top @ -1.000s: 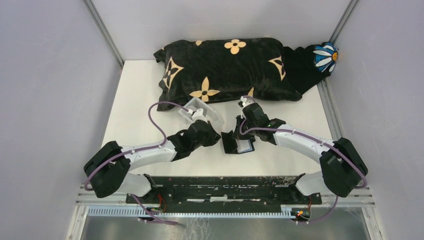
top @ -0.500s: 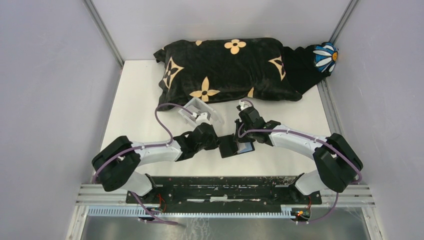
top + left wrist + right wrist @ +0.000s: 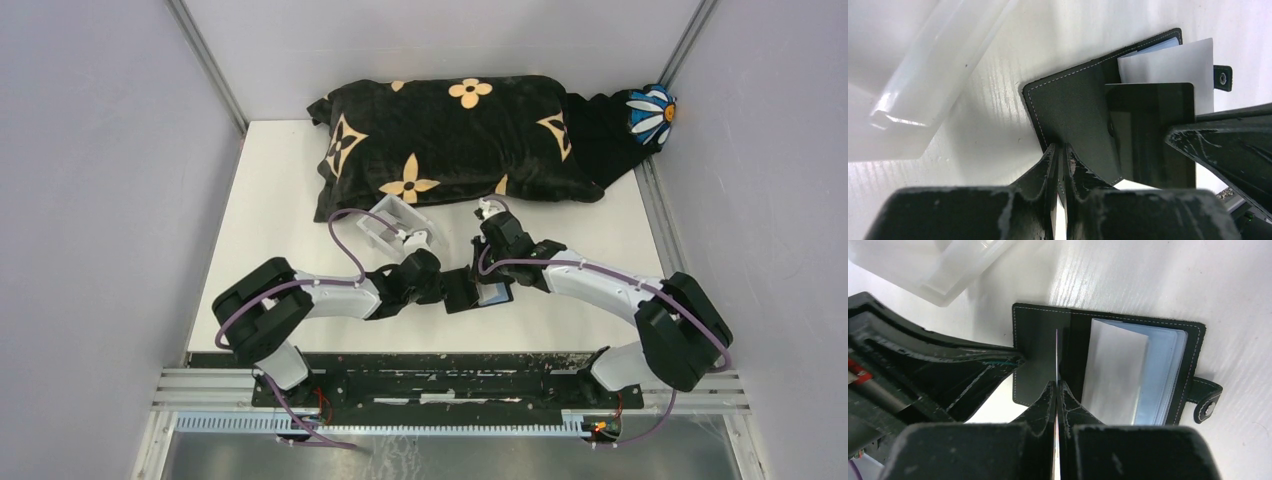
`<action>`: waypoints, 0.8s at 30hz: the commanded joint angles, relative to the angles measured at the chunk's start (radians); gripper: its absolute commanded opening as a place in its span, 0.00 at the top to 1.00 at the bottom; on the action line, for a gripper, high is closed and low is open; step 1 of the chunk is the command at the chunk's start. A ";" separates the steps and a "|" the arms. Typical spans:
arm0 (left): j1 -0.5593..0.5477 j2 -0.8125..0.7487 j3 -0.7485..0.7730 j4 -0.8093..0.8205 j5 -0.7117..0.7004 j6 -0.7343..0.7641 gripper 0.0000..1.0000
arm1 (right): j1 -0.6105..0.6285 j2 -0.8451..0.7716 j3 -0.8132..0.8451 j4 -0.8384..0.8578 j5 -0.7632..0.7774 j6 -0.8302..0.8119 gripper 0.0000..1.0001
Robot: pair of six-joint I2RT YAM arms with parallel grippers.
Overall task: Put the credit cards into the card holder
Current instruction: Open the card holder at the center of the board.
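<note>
Centrally on the white worktop [image 3: 270,200], between the two arms, the black card holder [image 3: 1073,105] is seen lying open with its inner side turned up. One cover edge is gripped by the left gripper [image 3: 1059,150], whose jaws are clenched on the leather with hardly any gap left between them. A dark card [image 3: 1150,130] is held by the right gripper [image 3: 1057,385]; its jaws are closed tight on the card, which is seen edge-on as a thin pale line in the right wrist view. In the left wrist view this dark card is seen face-on, held up on edge over the card holder, one edge overlapping the stitched cover. Whether it is touching the leather cannot be told. A silver card [image 3: 1113,370] is tucked into the half away from the left gripper and is seen partly raised out of its slot, with light blue cards [image 3: 1160,375] lying beneath it. A snap tab [image 3: 1208,401] is seen sticking out from the outer edge of that half. A clear box [image 3: 400,225] is placed just beside the card holder, on the left arm's side and a little further back. A black pillow [image 3: 450,135] patterned with tan flowers is laid along the back of the worktop, well apart from the card holder
</note>
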 commanded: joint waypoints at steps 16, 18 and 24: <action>-0.005 0.045 0.030 0.009 -0.016 0.005 0.87 | -0.006 -0.266 0.098 -0.173 0.240 -0.110 0.99; -0.005 0.044 0.029 0.008 -0.018 0.008 0.87 | -0.022 -0.284 0.086 -0.188 0.263 -0.116 0.99; -0.006 0.041 0.031 0.001 -0.023 0.012 0.88 | -0.086 -0.319 0.032 -0.194 0.246 -0.120 0.99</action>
